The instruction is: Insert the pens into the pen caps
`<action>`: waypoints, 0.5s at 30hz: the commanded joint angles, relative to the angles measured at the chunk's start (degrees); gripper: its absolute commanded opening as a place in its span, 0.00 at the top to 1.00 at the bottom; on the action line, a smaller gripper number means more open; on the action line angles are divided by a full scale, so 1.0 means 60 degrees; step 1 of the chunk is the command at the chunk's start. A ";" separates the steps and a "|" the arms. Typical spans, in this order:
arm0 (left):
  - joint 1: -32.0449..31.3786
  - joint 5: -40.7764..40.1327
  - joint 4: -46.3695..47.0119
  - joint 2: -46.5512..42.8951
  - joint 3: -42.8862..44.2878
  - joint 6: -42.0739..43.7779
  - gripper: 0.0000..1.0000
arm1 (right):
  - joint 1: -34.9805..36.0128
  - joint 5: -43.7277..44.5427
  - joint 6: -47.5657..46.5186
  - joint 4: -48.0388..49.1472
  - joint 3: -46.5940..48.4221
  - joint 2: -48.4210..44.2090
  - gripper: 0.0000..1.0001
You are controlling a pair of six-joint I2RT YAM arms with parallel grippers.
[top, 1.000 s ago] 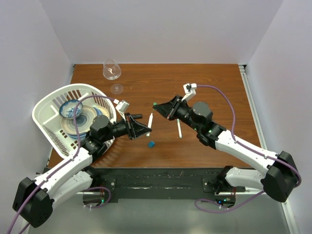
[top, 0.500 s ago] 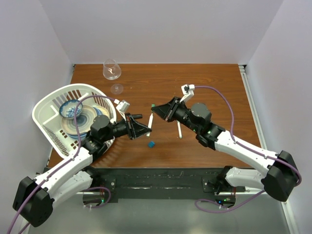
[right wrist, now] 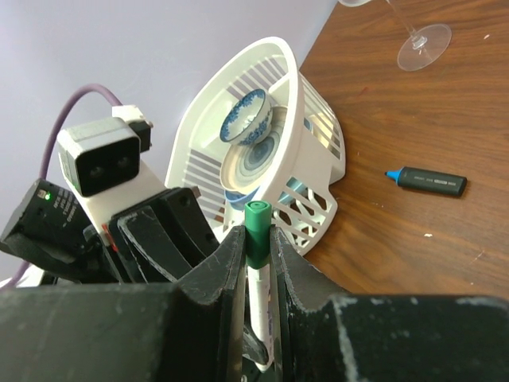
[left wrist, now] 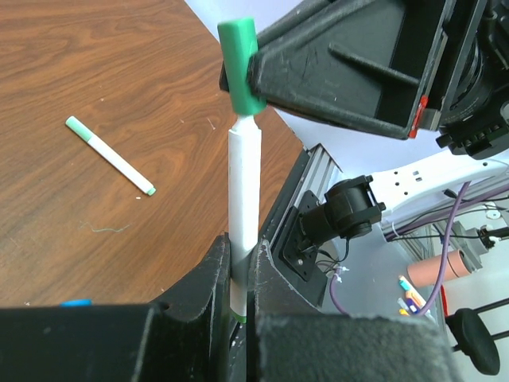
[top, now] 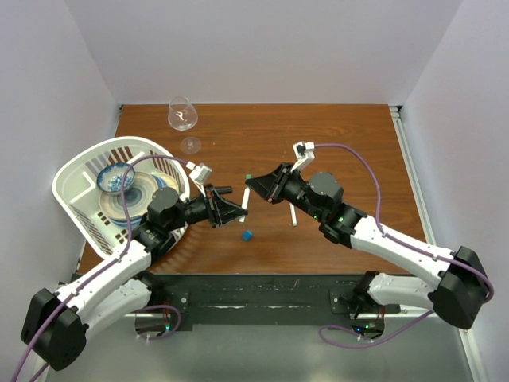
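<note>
My left gripper (top: 237,209) is shut on a white pen (top: 245,197), seen upright between its fingers in the left wrist view (left wrist: 245,183). My right gripper (top: 257,185) is shut on a green pen cap (left wrist: 241,64), which sits over the pen's tip with the narrow neck still showing. In the right wrist view the cap (right wrist: 256,227) is pinched between the jaws with the pen (right wrist: 259,290) below it. A second white pen (top: 293,212) with green ends lies on the table (left wrist: 107,153). A blue cap (top: 247,235) lies near the front.
A white basket (top: 75,171) with a blue-patterned bowl and plates lies on the left. A wine glass (top: 182,116) stands at the back. A dark marker with a blue tip (right wrist: 429,181) lies on the wood by the basket.
My right gripper has moved a little left and down toward the left gripper, bringing the green cap onto the pen's tip. The left arm has stayed still.
</note>
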 commanded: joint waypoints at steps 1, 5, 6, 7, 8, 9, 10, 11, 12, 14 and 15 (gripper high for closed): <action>-0.0055 -0.0136 0.0337 -0.0144 0.0417 0.0235 1.00 | 0.0154 0.0162 -0.0319 0.0174 -0.0237 -0.0405 0.92; -0.0055 -0.0268 0.0308 -0.0145 0.0461 0.0236 1.00 | 0.0169 0.0265 -0.0363 0.0101 -0.0427 -0.0581 0.90; -0.0055 -0.0327 0.0308 -0.0116 0.0461 0.0235 1.00 | 0.0184 0.0192 -0.0320 0.0101 -0.0428 -0.0610 0.90; -0.0055 -0.0356 0.0322 -0.0115 0.0476 0.0235 1.00 | 0.0213 0.0191 -0.0261 0.0130 -0.0486 -0.0625 0.89; -0.0055 -0.0385 0.0366 -0.0086 0.0476 0.0192 1.00 | 0.0242 0.0191 -0.0174 0.0203 -0.0530 -0.0640 0.88; -0.0055 -0.0415 0.0410 -0.0100 0.0505 0.0191 1.00 | 0.0300 0.0003 0.0001 0.0406 -0.0588 -0.0654 0.87; -0.0055 -0.0444 0.0454 -0.0101 0.0505 0.0177 1.00 | 0.0446 0.0015 0.0090 0.0481 -0.0719 -0.0683 0.86; -0.0055 -0.0459 0.0570 -0.0086 0.0520 0.0133 1.00 | 0.0520 0.0103 0.0163 0.0554 -0.0793 -0.0713 0.85; -0.0055 -0.0488 0.0630 -0.0086 0.0534 0.0118 1.00 | 0.0709 0.0147 0.0309 0.0671 -0.0852 -0.0756 0.83; -0.0055 -0.0488 0.0733 -0.0057 0.0578 0.0089 1.00 | 0.0828 0.0323 0.0354 0.0803 -0.0970 -0.0801 0.80; -0.0055 -0.0430 0.0747 -0.0028 0.0607 0.0103 1.00 | 0.0915 0.0338 0.0354 0.0804 -0.0955 -0.0801 0.78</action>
